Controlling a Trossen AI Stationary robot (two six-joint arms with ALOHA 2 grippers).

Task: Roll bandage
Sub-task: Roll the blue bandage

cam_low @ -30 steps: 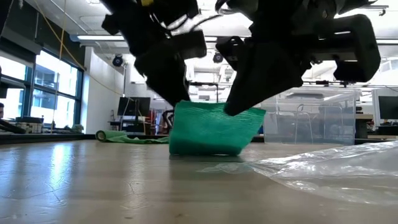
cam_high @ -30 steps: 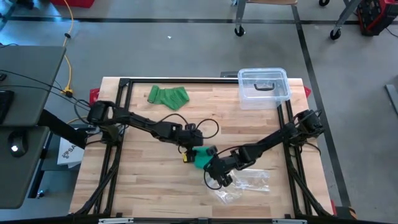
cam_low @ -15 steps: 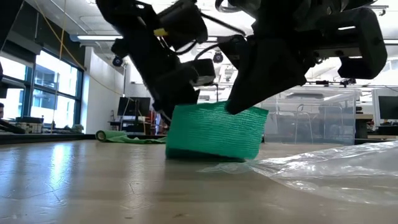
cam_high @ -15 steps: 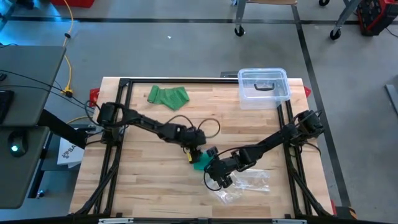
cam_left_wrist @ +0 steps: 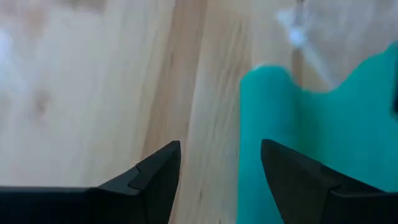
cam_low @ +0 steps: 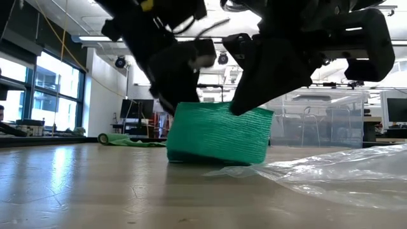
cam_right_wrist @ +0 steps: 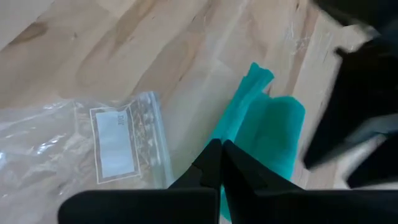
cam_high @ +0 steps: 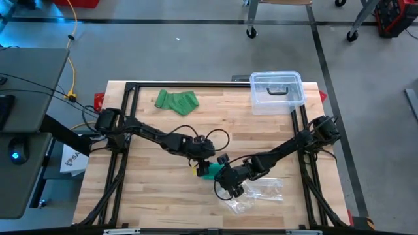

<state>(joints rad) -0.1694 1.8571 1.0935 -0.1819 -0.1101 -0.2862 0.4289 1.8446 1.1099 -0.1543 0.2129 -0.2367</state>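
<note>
Right gripper (cam_right_wrist: 219, 163) sitting mid-table, fingers pressed together, pinching edge of teal bandage (cam_low: 217, 132). Bandage lying on wooden table (cam_high: 157, 196), directly under both grippers, one side lifting off surface. Left gripper (cam_left_wrist: 219, 163) hovering just beside right one, fingers standing apart, one fingertip over bandage, other over bare wood. Clear plastic bag (cam_right_wrist: 93, 146) lying just beside right gripper. Green cloth (cam_high: 176, 101) and clear bin (cam_high: 277, 91) sitting well apart from both.

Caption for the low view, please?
Both grippers, left and right, meet atop a teal bandage on the table, plastic bag alongside.
</note>
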